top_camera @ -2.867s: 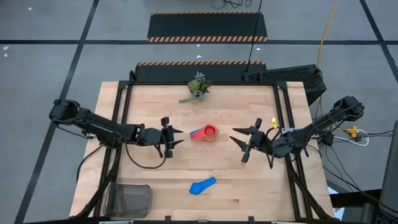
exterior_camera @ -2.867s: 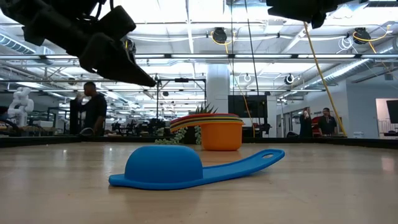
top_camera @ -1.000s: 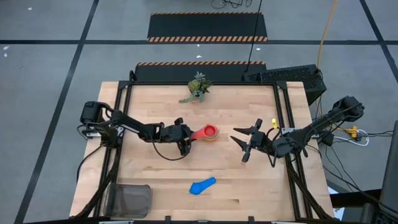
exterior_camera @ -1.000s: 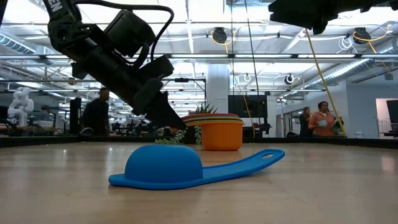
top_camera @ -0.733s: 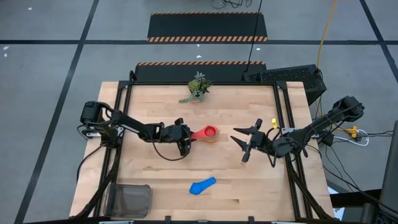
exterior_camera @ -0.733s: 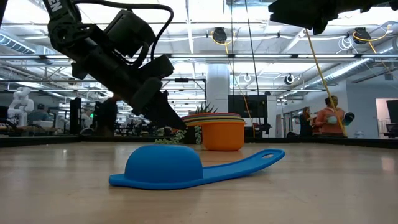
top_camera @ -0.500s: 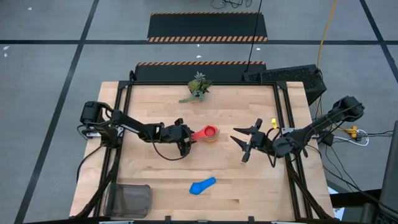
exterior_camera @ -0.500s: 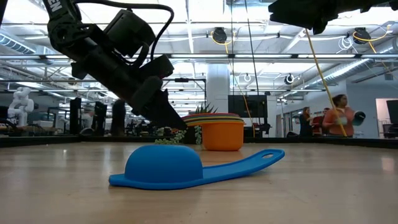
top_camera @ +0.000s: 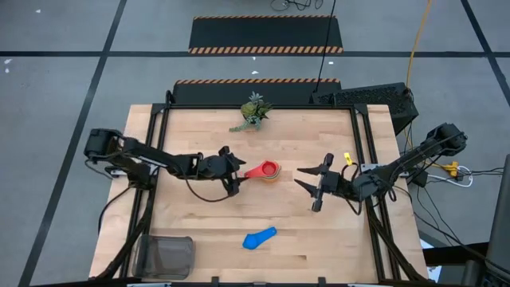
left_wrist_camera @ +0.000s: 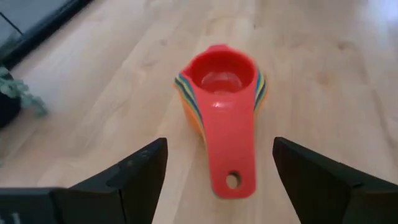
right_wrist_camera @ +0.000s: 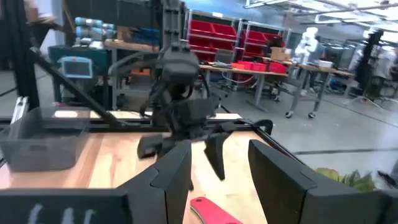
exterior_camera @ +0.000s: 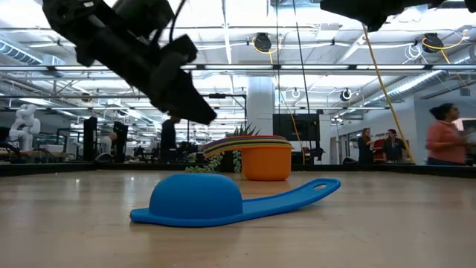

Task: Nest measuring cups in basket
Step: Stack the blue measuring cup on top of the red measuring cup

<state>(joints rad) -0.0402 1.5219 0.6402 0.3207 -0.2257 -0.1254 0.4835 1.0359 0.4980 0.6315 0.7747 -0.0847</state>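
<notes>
**A:** Status on the cups?

**B:** I see a stack of nested cups [top_camera: 271, 169] mid-tabletop [top_camera: 199, 231], red one on top, its handle pointing toward the left arm. Orange cup is outermost in the low view [exterior_camera: 264, 160]. One blue cup [top_camera: 259, 237] lies apart, upside down, nearer the front edge, handle toward the right side.

**A:** Left gripper?

**B:** Left gripper [top_camera: 234, 171] is just beside the tip of the red handle, not touching it. Jaws apart. My left wrist view shows the handle [left_wrist_camera: 229, 149] lying between the two fingers [left_wrist_camera: 140, 171], clear gap on both sides.

**A:** Right one?

**B:** Right gripper [top_camera: 307, 179] hangs above the tabletop right of the stack, well apart from it, jaws spread, holding nothing.

**A:** Basket?

**B:** Basket [top_camera: 165, 257] is at the front-left corner, well away from both the stack and the blue cup. No cups in it that I can see. Small plant [top_camera: 253, 112] sits at the far edge.
</notes>
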